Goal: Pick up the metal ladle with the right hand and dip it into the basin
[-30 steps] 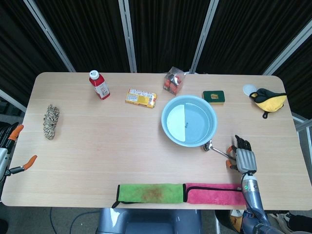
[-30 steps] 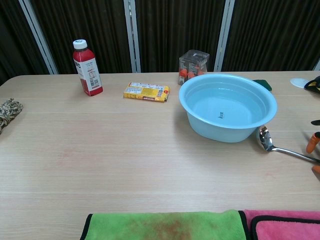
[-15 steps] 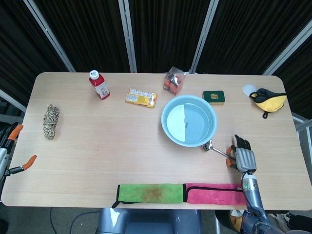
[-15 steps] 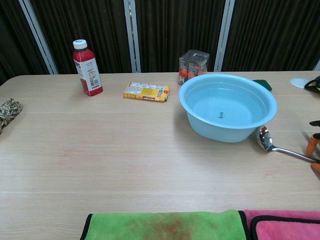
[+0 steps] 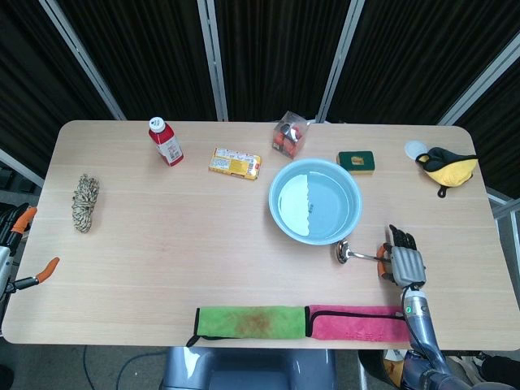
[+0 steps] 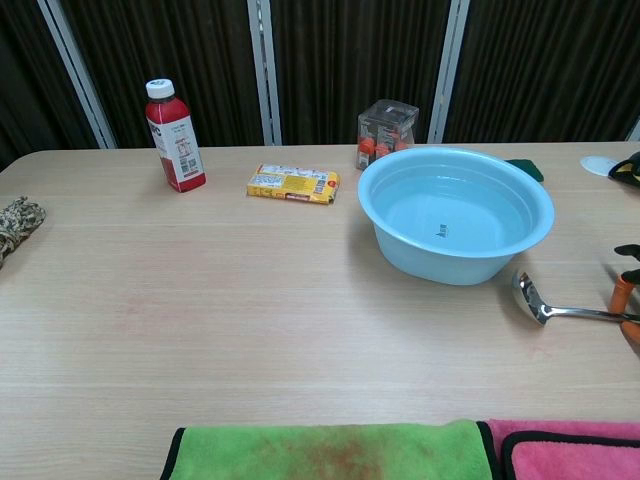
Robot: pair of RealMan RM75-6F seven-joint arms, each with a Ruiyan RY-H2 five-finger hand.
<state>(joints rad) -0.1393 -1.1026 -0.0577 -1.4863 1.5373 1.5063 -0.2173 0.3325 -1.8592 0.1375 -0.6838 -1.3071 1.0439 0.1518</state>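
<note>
Ladle (image 5: 356, 254), metal, one only: lies near the table's (image 5: 162, 244) right front, just clear of the basin's (image 5: 314, 201) near rim. Long axis runs roughly left-right; bowl end points left toward table centre, handle runs right into the right hand (image 5: 401, 261). In the chest view the ladle (image 6: 560, 308) shows its bowl tipped on edge, handle reaching the frame's right border.

Right hand sits over the handle's end, fingers curled about it; whether the grip is firm, cannot tell. Left hand (image 5: 28, 244): only orange fingertips show at the left edge, apart, nothing in them.

Count: one basin, pale blue, holding water. One red bottle (image 5: 166, 140), one yellow packet (image 5: 235, 162), one clear box (image 5: 290, 135), one green-and-yellow sponge (image 5: 356, 161), one rope coil (image 5: 85, 201), one yellow-black plush (image 5: 446, 167). Two cloths at the front edge: one green (image 5: 250, 320), one pink (image 5: 354, 322), end to end.
</note>
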